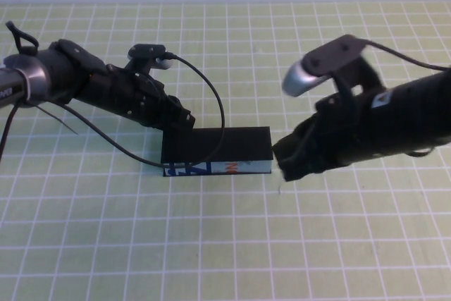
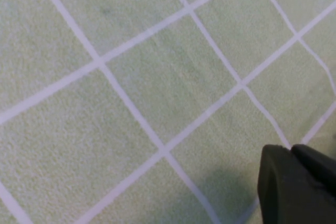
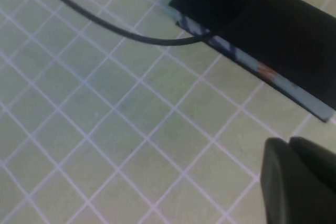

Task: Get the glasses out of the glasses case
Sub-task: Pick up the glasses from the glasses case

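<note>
The glasses case (image 1: 218,147) lies shut in the middle of the mat, a matte black box with a pale blue printed strip along its front. It also shows in the right wrist view as the glasses case (image 3: 273,30). The glasses are hidden. My left gripper (image 1: 180,119) is at the case's back left corner, its fingers (image 2: 283,182) pressed together above bare mat. My right gripper (image 1: 282,160) sits just off the case's right end, shut with nothing between its fingers (image 3: 294,182).
A green mat with a white grid (image 1: 225,244) covers the table. A black cable (image 1: 211,96) loops from the left wrist down past the case's left front corner. The same cable (image 3: 131,35) crosses the right wrist view.
</note>
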Robot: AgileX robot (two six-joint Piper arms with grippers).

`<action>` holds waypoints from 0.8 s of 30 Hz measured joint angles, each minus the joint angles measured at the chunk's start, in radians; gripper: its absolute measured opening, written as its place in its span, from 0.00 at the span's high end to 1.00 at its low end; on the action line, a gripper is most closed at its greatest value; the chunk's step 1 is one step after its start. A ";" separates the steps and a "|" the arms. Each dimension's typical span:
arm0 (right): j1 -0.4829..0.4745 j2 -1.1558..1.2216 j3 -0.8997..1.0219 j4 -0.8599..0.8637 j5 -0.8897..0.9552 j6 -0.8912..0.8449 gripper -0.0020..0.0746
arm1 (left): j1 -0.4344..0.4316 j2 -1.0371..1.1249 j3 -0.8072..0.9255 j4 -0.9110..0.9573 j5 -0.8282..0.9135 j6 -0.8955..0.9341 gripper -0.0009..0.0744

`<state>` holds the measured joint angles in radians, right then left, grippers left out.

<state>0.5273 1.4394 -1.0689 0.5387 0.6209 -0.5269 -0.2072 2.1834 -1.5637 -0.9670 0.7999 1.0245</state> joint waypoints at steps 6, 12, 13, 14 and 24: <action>0.174 0.185 -0.148 -0.293 -0.002 -0.031 1.00 | 0.000 0.000 0.000 0.000 0.010 -0.004 0.99; 0.234 0.303 -0.200 -0.444 -0.022 -0.099 0.92 | 0.000 0.000 0.000 0.000 0.013 -0.004 0.99; 0.237 0.313 -0.202 -0.447 -0.041 -0.122 0.88 | 0.000 0.000 0.000 0.000 0.014 -0.004 0.99; 0.238 0.320 -0.202 -0.452 -0.060 -0.145 0.84 | 0.000 0.000 0.000 0.002 0.014 -0.004 0.99; 0.240 0.404 -0.205 -0.507 -0.266 -0.265 0.66 | 0.000 0.000 0.000 0.002 0.016 -0.008 0.99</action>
<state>0.7673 1.8432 -1.2741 0.0320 0.3552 -0.7922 -0.2072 2.1834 -1.5637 -0.9655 0.8162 1.0165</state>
